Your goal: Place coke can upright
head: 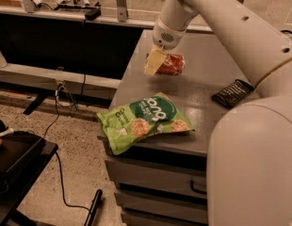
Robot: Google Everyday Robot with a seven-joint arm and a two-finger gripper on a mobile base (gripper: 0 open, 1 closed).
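Note:
The coke can [173,64], red-orange, lies on its side at the far left part of the grey cabinet top [202,86]. My gripper [158,62] comes down from the white arm onto the can's left end. One pale yellow finger [152,62] shows in front of the can and the other is hidden behind it. The gripper looks shut on the can. I cannot tell whether the can touches the top or hangs just above it.
A green snack bag [143,121] lies at the cabinet's front left corner, overhanging the edge. A flat dark wrapped bar [232,93] lies to the right. My white arm fills the right side. Drawers, a cable and a black stand are below left.

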